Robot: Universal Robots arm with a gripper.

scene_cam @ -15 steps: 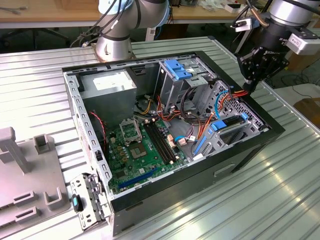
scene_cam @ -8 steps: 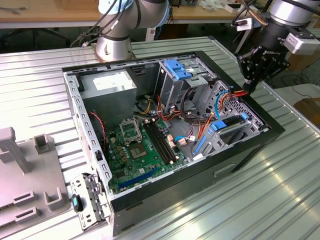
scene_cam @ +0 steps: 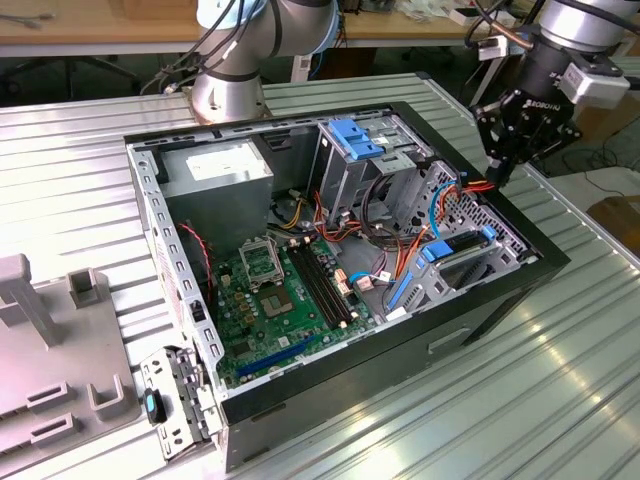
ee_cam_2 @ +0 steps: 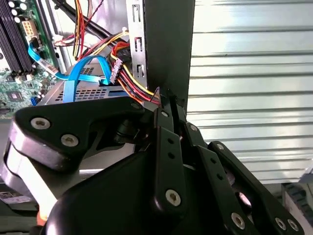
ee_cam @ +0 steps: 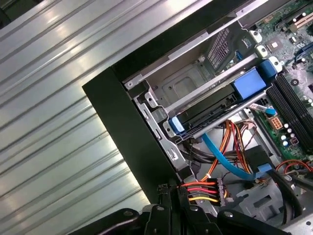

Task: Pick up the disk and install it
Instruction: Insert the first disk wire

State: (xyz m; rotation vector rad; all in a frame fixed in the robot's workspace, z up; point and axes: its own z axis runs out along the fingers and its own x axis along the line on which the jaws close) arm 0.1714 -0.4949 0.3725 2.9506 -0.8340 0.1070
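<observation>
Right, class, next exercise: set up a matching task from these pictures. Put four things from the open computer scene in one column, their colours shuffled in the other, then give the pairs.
Things
1. circuit board
2. end effector
3. power-supply box
4. flat cable

Colours
A. black
B. blue
C. green
D. grey with a white label

Pairs: 1-C, 2-A, 3-D, 4-B
</observation>
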